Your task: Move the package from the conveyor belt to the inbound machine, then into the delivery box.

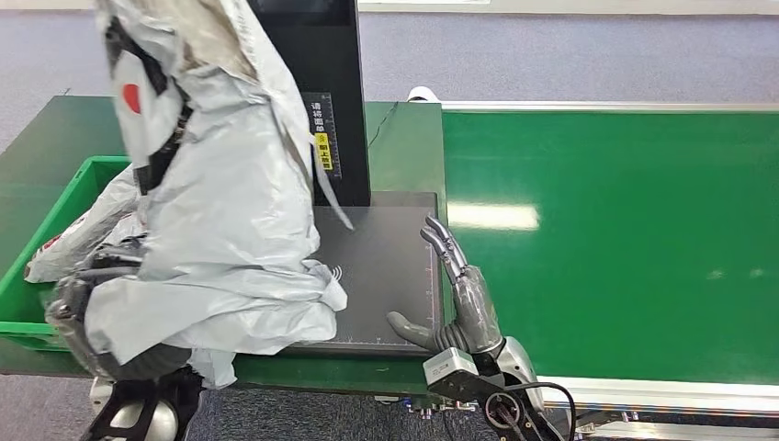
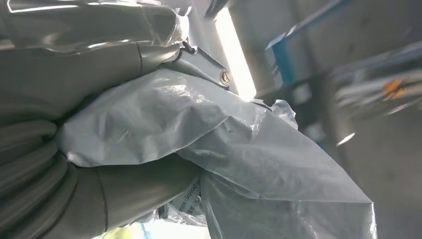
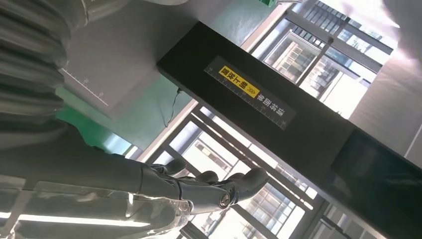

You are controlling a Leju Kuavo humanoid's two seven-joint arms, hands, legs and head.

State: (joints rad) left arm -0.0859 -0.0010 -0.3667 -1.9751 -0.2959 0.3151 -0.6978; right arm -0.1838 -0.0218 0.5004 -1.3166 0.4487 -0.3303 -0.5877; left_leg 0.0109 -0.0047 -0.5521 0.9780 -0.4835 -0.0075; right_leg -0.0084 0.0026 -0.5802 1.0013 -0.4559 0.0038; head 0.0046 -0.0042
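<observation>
The package [image 1: 230, 211] is a big crumpled grey plastic bag. My left hand [image 2: 119, 191] holds it up close to the camera, to the left of the inbound machine's black plate [image 1: 390, 266]. In the left wrist view the bag [image 2: 234, 144] is bunched between the thumb and the fingers. The bag hides most of that hand in the head view. My right hand [image 1: 459, 294] is open, its fingers stretched out at the plate's right edge. The right wrist view shows its fingers [image 3: 204, 191] holding nothing.
The machine's black upright column [image 1: 317, 83] rises behind the plate. A green bin [image 1: 50, 216] stands to the left with a white and red parcel [image 1: 78, 239] in it. The green conveyor belt [image 1: 606, 239] stretches to the right.
</observation>
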